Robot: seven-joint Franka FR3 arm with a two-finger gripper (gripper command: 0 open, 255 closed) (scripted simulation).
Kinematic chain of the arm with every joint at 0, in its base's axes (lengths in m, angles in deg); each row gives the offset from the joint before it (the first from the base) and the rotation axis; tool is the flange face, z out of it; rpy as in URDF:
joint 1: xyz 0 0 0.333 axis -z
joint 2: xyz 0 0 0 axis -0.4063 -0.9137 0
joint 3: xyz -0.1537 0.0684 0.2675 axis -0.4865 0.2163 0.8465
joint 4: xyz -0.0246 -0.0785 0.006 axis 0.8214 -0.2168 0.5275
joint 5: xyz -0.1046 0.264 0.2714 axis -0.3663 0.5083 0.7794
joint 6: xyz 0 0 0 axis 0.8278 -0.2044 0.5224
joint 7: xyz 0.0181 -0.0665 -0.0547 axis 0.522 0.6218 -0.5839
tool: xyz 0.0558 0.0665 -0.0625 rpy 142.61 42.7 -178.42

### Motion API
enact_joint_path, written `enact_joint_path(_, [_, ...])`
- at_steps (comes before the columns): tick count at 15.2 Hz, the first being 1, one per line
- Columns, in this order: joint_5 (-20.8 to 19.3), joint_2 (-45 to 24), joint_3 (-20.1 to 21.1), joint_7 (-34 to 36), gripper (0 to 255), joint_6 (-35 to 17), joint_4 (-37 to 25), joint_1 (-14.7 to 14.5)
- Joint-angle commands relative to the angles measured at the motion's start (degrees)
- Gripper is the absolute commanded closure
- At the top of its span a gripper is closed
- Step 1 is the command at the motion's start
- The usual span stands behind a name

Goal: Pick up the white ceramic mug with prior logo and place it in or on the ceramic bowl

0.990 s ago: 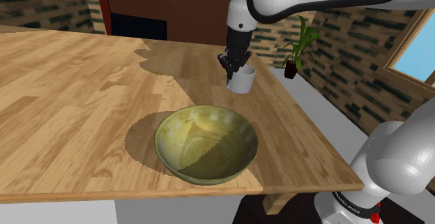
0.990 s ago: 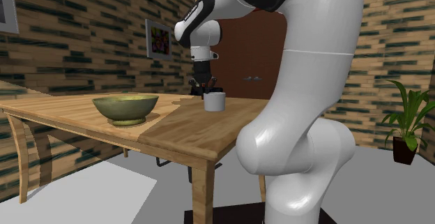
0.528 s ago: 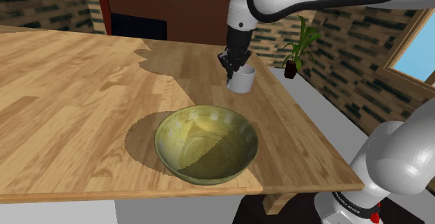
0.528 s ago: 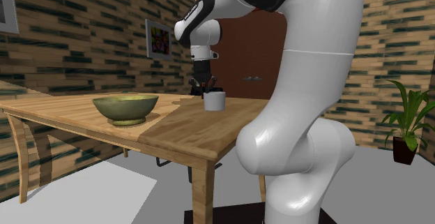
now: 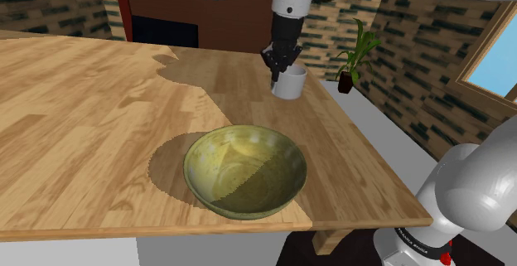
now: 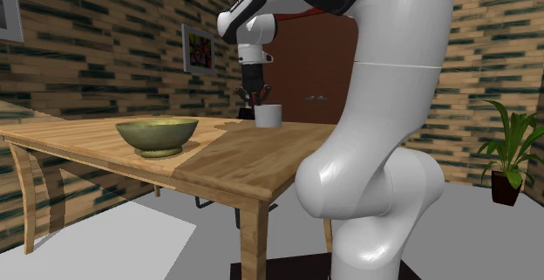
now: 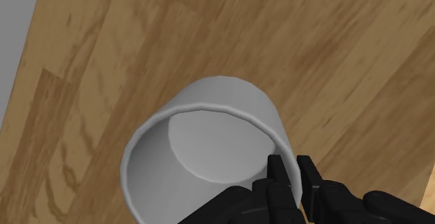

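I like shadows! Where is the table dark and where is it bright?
Shoulder view: a shadow band darkens the table from the mug down across part of the bowl; the shoulder view's left is bright. Second exterior view: the near corner is shaded, the bowl lit.

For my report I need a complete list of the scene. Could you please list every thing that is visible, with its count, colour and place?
mug: one, white, beyond the bowl in the shoulder view, its wall clasped by the end effector
bowl: one, yellow-green, on the table, empty
table: one, light wood
potted plant: one, green, on the floor by the brick wall
cabinet: one, dark red-brown, behind the table
framed picture: one, on the brick wall
window: one, wood frame, shoulder view's right
arm: one, white with dark joints
end effector: one, black, shut on the mug
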State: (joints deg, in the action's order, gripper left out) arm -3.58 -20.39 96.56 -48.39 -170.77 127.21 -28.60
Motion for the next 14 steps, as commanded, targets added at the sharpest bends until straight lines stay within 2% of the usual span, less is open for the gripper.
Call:
enact_joint_path(1, [0.0, -0.1, -0.1, -0.2, 255, 1.6, -1.7, 0.0])
enact_joint_path(14, [-0.6, -2.7, 0.2, -0.5, 255, 12.0, -14.6, 0.1])
